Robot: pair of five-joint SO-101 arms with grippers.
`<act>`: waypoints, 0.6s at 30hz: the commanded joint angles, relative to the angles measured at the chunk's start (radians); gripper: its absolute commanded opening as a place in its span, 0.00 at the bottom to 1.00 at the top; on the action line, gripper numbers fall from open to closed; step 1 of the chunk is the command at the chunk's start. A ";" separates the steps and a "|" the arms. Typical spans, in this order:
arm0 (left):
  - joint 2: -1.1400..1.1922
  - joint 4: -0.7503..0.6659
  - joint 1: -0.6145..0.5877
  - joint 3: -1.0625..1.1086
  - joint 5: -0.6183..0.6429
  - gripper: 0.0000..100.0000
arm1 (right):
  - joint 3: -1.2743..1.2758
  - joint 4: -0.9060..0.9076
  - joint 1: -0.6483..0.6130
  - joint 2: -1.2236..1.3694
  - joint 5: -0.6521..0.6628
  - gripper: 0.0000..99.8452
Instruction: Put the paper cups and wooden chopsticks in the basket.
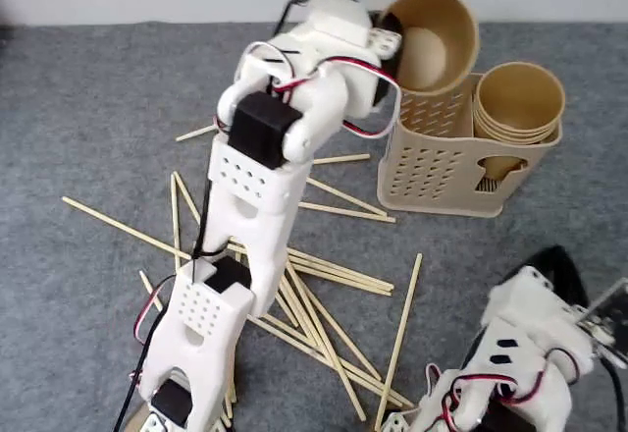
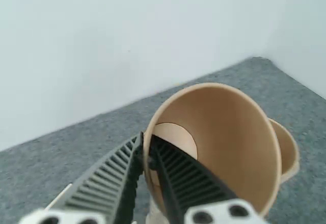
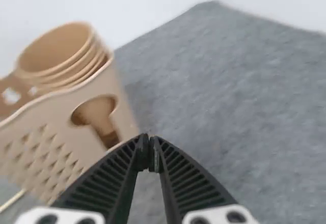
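Currently left pincer [image 2: 146, 145] clamps 1 paper cup [image 2: 229, 132]; right pincer [image 3: 148, 143] seems closed, empty.

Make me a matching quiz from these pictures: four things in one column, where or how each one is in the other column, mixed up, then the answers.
Things
1. single paper cup
2. stack of cups
3. chopsticks
4. right gripper

Place or state
A. scattered on the grey mat
B. shut, holding nothing
C. standing in the basket
D. pinched by its rim in the left gripper

Pairs: 1-D, 2-C, 3-A, 4-B
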 commanded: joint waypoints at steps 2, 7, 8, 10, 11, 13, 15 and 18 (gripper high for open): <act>-0.064 -0.077 0.049 -0.073 0.011 0.01 | -0.003 -0.035 0.110 0.022 -0.012 0.01; -0.063 -0.152 0.110 -0.070 0.011 0.01 | -0.003 -0.035 0.128 0.022 -0.008 0.01; -0.060 -0.166 0.121 -0.068 0.011 0.01 | -0.003 -0.035 0.128 0.022 -0.008 0.01; -0.049 -0.192 0.143 -0.068 0.011 0.01 | -0.003 -0.035 0.128 0.022 -0.008 0.01; -0.035 -0.209 0.152 -0.070 0.011 0.01 | -0.003 -0.035 0.128 0.022 -0.008 0.01; -0.006 -0.244 0.164 -0.070 0.011 0.01 | -0.003 -0.031 0.128 0.022 -0.008 0.01; 0.034 -0.275 0.164 -0.070 0.011 0.01 | -0.003 -0.030 0.127 0.022 -0.008 0.01; 0.103 -0.308 0.166 -0.070 0.011 0.01 | -0.003 -0.028 0.124 0.021 -0.008 0.01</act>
